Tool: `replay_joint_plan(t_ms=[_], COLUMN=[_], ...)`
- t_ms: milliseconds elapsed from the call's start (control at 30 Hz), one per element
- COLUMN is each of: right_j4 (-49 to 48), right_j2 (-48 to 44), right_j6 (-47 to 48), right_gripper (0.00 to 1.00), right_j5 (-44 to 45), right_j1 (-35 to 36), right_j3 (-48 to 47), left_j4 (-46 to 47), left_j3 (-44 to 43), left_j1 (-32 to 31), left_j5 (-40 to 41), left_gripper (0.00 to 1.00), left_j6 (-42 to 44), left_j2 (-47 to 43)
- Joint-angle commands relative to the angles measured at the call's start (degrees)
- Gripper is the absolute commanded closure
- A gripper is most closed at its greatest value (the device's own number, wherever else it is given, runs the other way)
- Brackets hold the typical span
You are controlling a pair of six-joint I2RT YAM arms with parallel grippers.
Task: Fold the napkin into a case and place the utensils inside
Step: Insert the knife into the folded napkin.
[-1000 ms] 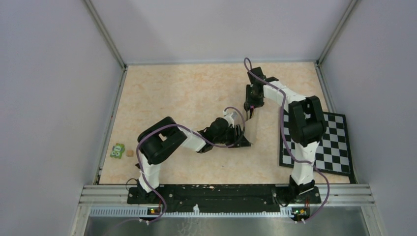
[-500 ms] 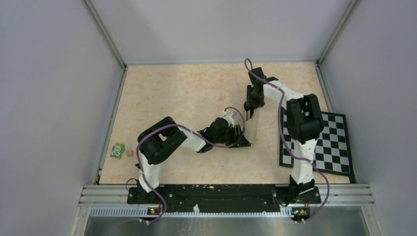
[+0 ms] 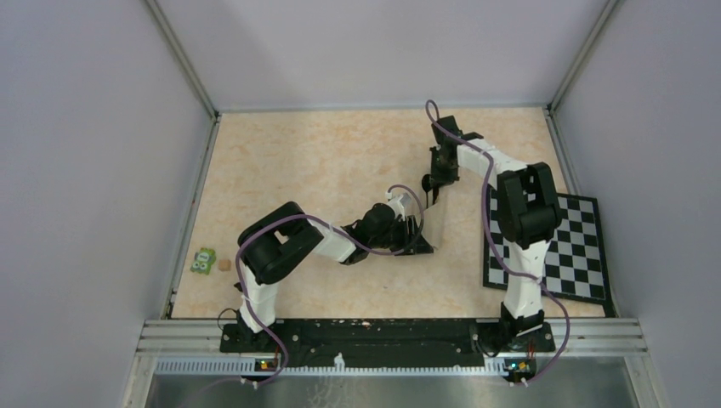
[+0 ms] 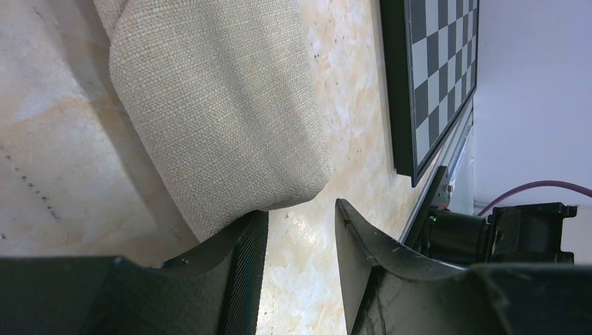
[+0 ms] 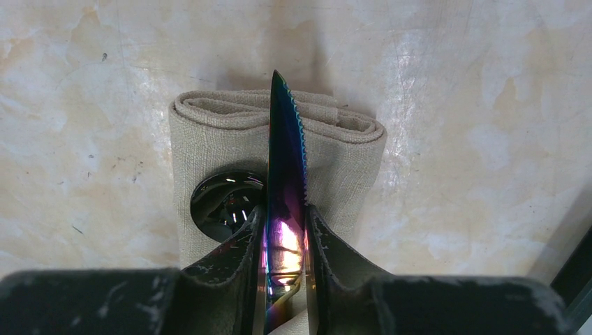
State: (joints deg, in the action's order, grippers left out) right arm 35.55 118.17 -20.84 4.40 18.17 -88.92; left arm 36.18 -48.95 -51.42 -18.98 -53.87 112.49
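Observation:
The napkin is folded into a narrow beige case [image 5: 335, 157], faint in the top view [image 3: 440, 223]. My right gripper [image 5: 285, 213] is shut on the purple iridescent knife [image 5: 285, 160]. The blade points away over the case's rolled far end. The black spoon's round bowl [image 5: 225, 202] lies on the cloth just left of the knife. From above, the right gripper [image 3: 435, 194] hovers at the case's far end. My left gripper [image 4: 300, 223] is open at the case's near end [image 4: 216, 112]. Its left finger [image 4: 244, 272] touches the cloth, and nothing is between the jaws.
A black-and-white checkerboard [image 3: 574, 246] lies at the right edge and shows in the left wrist view [image 4: 433, 77]. A small green toy [image 3: 203, 261] and a tan block [image 3: 224, 265] sit near the left wall. Walls enclose the tabletop on three sides.
My right wrist has shifted slightly away and to the right with the knife in it. The left arm has not moved.

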Motion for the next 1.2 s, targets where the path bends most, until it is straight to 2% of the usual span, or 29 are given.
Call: replay_joint_plan(t_ms=[0, 433, 867, 1000, 1167], right_j4=[-0.6, -2.3, -2.5, -1.3, 2.0], right_j2=[-4.9, -10.8, -11.9, -10.5, -13.1], right_j6=[-1.1, -6.4, -9.1, -7.7, -5.3], right_gripper=[1.0, 1.0, 1.0, 0.88, 0.62], right_j5=[0.3, -0.1, -0.5, -0.7, 0.5], right_j1=[-0.5, -0.4, -0.4, -0.4, -0.4], right_j3=[1.2, 8.9, 12.7, 10.5, 7.1], left_j4=[-2.3, -1.6, -1.3, -1.3, -0.7], left_j3=[1.0, 0.9, 0.8, 1.1, 4.2], left_j1=[0.4, 0.5, 0.5, 0.5, 0.5], left_j5=[1.4, 1.5, 1.4, 1.3, 0.9], left_gripper=[0.54, 0.54, 0.54, 0.54, 0.49], left_j6=[1.5, 0.9, 0.5, 0.7, 0.9], left_j2=[-0.2, 0.4, 0.1, -0.4, -3.8])
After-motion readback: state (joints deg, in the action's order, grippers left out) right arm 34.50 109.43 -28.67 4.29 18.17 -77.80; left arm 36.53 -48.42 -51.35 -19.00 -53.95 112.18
